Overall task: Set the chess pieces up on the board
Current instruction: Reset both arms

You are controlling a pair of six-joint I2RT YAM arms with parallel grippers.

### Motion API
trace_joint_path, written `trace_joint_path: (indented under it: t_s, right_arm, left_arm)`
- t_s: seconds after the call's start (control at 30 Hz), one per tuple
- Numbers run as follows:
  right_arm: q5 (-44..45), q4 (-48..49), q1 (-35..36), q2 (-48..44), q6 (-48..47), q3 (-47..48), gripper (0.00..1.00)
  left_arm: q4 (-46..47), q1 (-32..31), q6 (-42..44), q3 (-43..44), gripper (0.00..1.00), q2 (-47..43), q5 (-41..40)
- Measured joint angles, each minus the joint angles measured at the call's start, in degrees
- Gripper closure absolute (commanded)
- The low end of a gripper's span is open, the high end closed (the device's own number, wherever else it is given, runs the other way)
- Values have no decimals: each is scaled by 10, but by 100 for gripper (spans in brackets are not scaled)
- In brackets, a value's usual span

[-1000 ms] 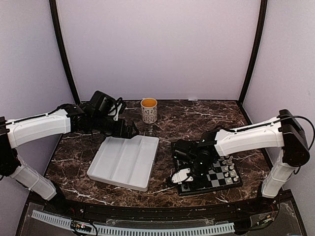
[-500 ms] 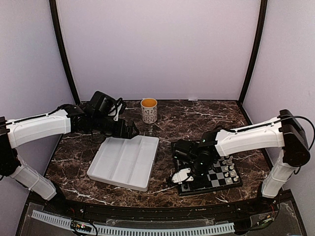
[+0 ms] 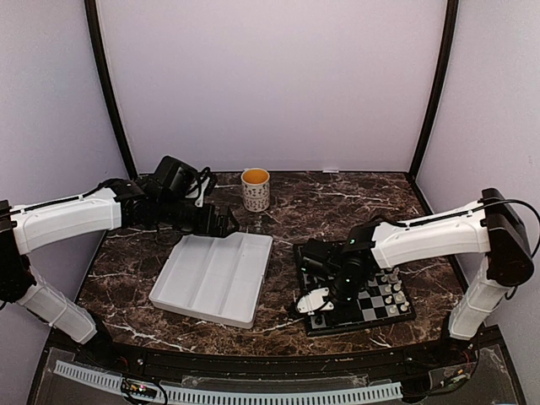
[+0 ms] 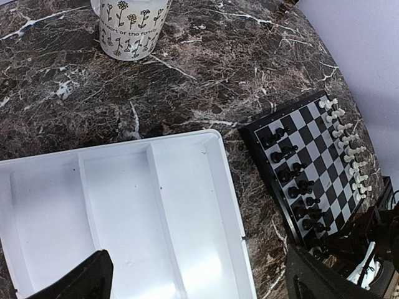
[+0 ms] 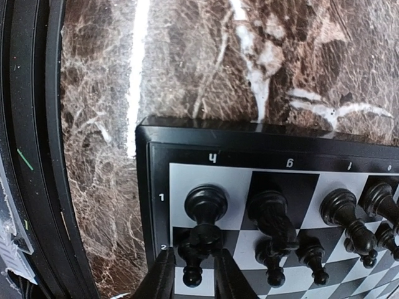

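Right arm nudged slightly toward its own side vs a second ago; left arm hasn't moved.

Right hand is low over the near-left corner of the board, which sits on the table right of the white tray. In the right wrist view its fingers straddle a black pawn standing on the second rank at the corner file. The gap is narrow and I can't tell whether the pads are actually clamped on it or just beside it.

Left hand hovers at the tray's far edge, near the mug, fingers spread fully apart with nothing between them.

Black pieces stand in two rows on the board's tray side, white pieces in two rows along the opposite edge.
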Motion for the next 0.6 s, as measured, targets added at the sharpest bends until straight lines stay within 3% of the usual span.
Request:
trace_joint_path:
  t_s: [0.27,0.43,0.57,0.6]
  right_arm:
    - [-5,-23,-16,-42,-14,20,66]
    - [-21,-48,-79,-129,-43,60,64]
    - [-43,-38,-178,-189,-48,84,61]
    - [-45,-35,-198,-200,-47,84,60]
  left_arm:
    - [-4,0,5,2,1,0,-1]
    - [-43,0,41,49,1,3,-21]
    - [-69,0,73,77,11,6,-55]
    - [-78,0,78,77,18,8,-65]
